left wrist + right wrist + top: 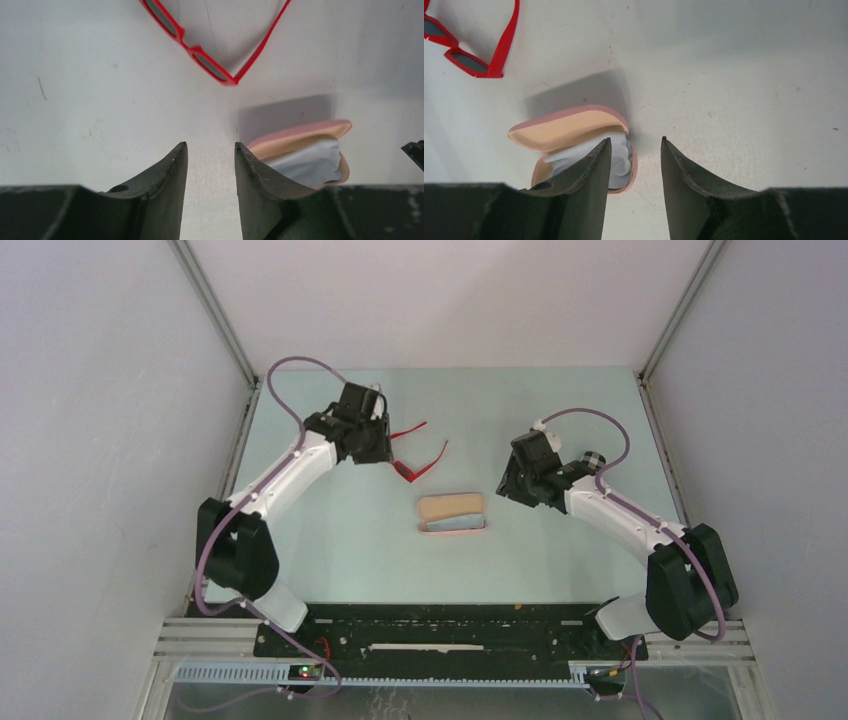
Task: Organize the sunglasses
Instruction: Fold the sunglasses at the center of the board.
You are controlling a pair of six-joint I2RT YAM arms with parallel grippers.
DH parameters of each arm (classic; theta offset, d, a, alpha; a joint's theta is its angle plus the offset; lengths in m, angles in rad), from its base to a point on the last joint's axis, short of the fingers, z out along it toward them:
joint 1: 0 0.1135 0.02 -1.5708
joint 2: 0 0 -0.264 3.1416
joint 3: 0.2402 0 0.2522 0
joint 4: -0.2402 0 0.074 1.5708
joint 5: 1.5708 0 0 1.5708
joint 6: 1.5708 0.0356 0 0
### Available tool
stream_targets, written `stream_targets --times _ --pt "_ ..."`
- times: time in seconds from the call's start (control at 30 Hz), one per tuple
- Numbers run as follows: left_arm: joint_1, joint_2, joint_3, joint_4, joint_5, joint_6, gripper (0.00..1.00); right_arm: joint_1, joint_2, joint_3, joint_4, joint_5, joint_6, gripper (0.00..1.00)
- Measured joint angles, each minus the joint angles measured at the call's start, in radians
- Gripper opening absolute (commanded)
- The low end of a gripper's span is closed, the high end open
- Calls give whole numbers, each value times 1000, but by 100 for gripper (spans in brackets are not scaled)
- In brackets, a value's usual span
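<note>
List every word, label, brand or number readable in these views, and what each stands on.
None can be read.
The red sunglasses, the open pink case and the pale blue cloth inside it show no print.
Any marking on the small circuit board at the near edge is too small to read.

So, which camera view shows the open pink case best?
The right wrist view: the pink case is close, lid up, a pale blue cloth inside, one corner behind a finger. The top view shows it whole but small; the left wrist view hides about half behind that arm's own finger.
</note>
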Motion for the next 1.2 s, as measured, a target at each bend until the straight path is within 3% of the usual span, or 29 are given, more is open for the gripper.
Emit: stream_targets --times 0.4,0.53,0.87,1.2 --pt "63 474 675 -184 62 278 46 16 25 6 -8 -66 20 49" --pt "78 600 812 -208 106 337 51 18 26 6 -14 -71 20 49" --pt "161 783 903 -223 247 387 56 23 41 7 -30 -80 26 48" --pt "171 867 898 -235 317 361 50 29 79 12 -36 -97 33 47"
